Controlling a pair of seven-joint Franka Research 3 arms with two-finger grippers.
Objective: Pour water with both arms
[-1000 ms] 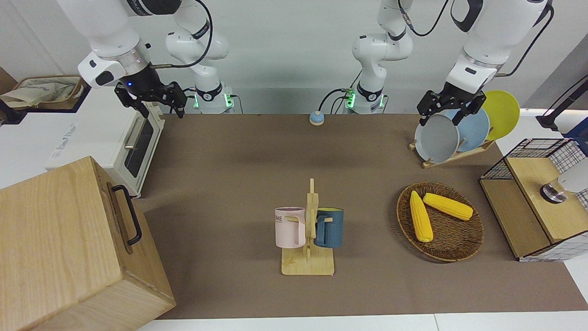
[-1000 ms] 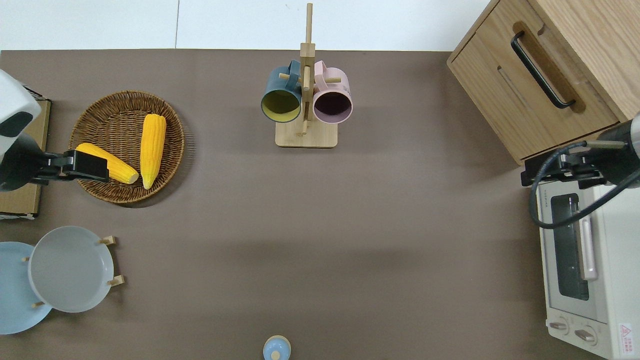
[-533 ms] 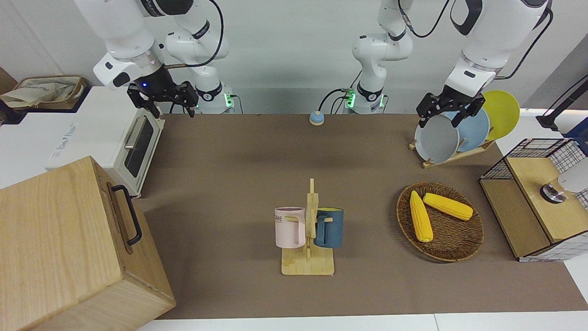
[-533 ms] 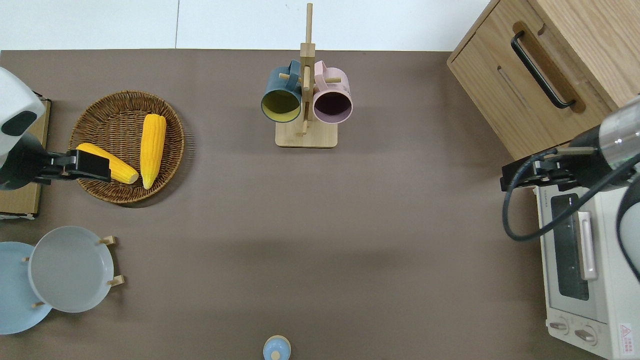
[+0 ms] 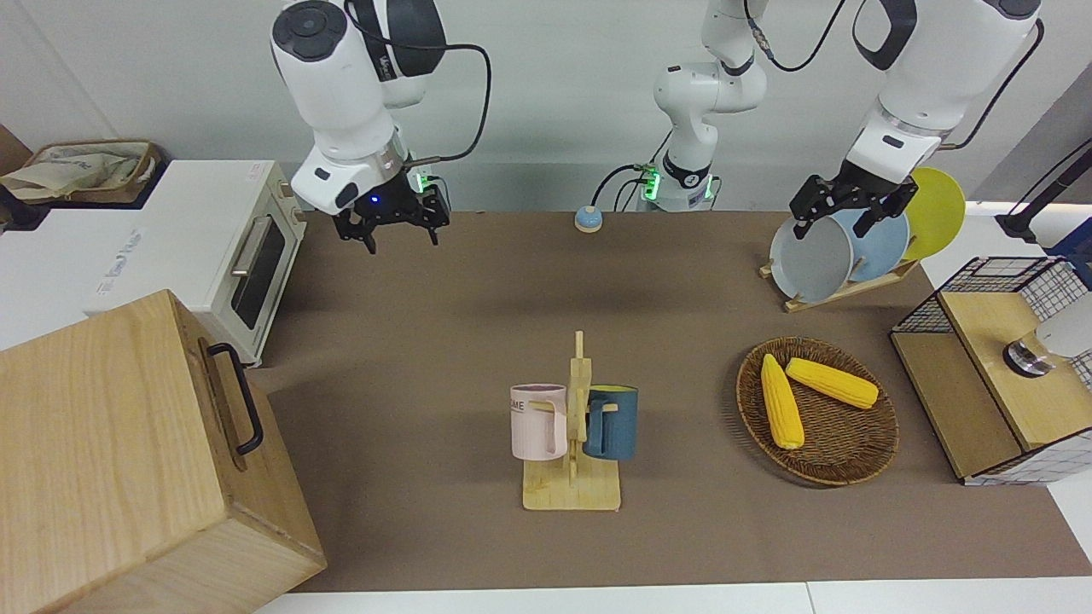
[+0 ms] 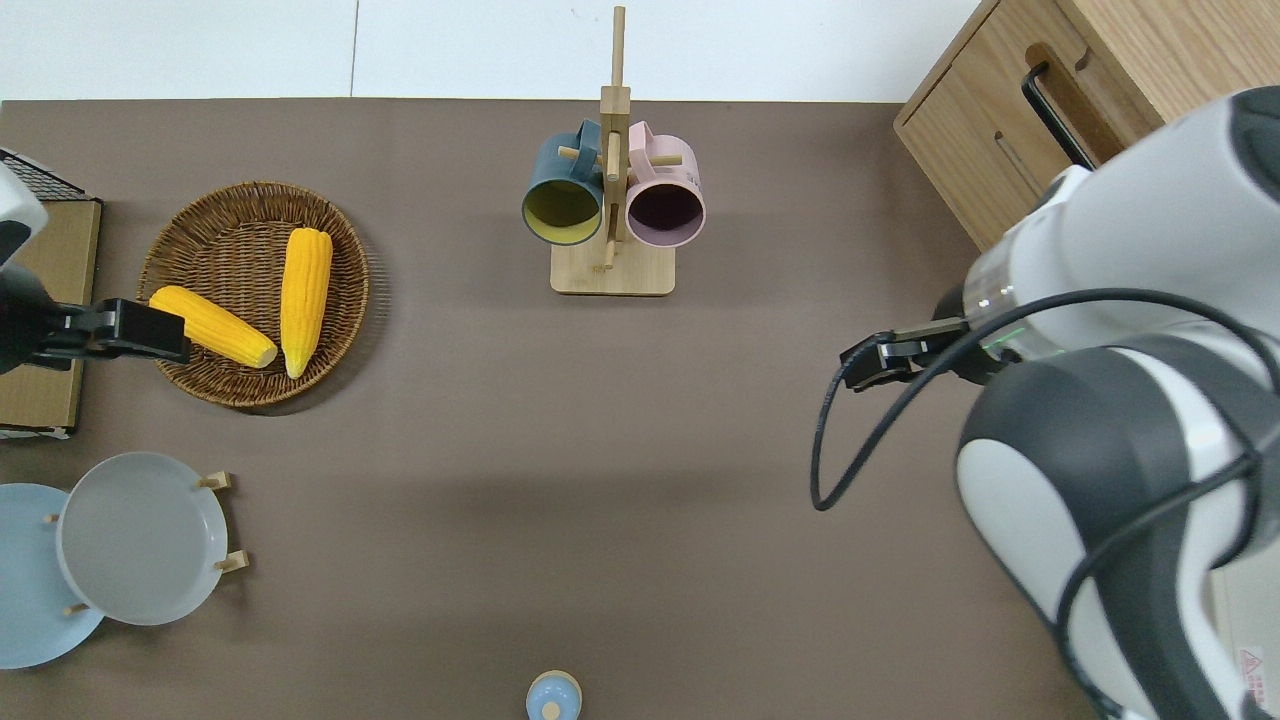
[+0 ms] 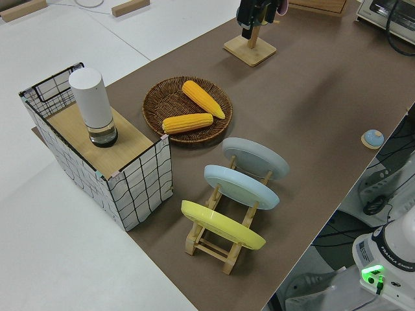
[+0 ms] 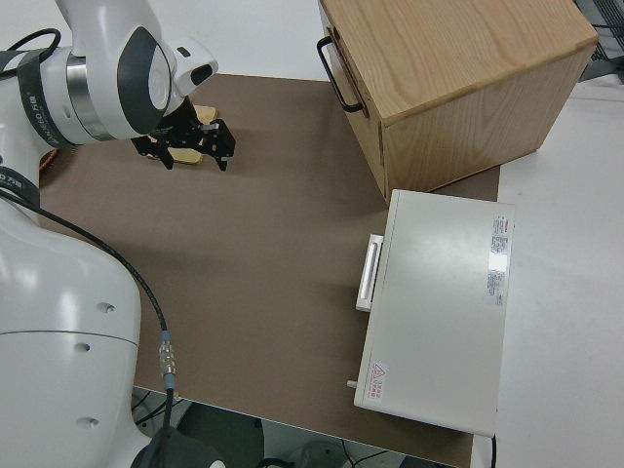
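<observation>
Right gripper (image 5: 390, 228): up in the air over bare brown table mat (image 6: 640, 450), between the mug stand and the toaster oven; fingers spread, nothing between them.
Left gripper (image 5: 845, 213): up in the air at the edge of the wicker basket, toward the left arm's end of the table; fingers apart, holding nothing.
Right arm (image 5: 345, 77): large white jointed arm with black cable, bent over the mat; fills the lower corner of the overhead view.
Left arm (image 5: 930, 60): large white jointed arm with black cable, reaching down from above the plate rack.
Light wooden mug stand (image 6: 612, 270): well apart from both grippers, farther from the robots than the right gripper, mid-table.
Dark blue mug (image 6: 562, 190): hung on the stand, on the side toward the left gripper.
Pale pink mug (image 6: 664, 192): hung on the stand, on the side toward the right gripper.
Round brown wicker basket (image 6: 200, 380): just beside the left gripper, with two yellow corn cobs (image 6: 305, 285) in it.
Wooden plate rack (image 7: 211, 243): nearer to the robots than the basket; holds a grey, a light blue and a yellow plate on edge.
White toaster oven (image 5: 205, 247): at the right arm's end of the table.
Large light wooden box with black handle (image 5: 128, 443): beside the oven, farther from the robots.
White cylinder with clear base (image 7: 94, 107): upright on a wood-topped black wire crate (image 7: 133, 184), at the left arm's end.
Small blue round knob (image 5: 587, 219): at the mat's edge nearest the robots, between the two grippers.
</observation>
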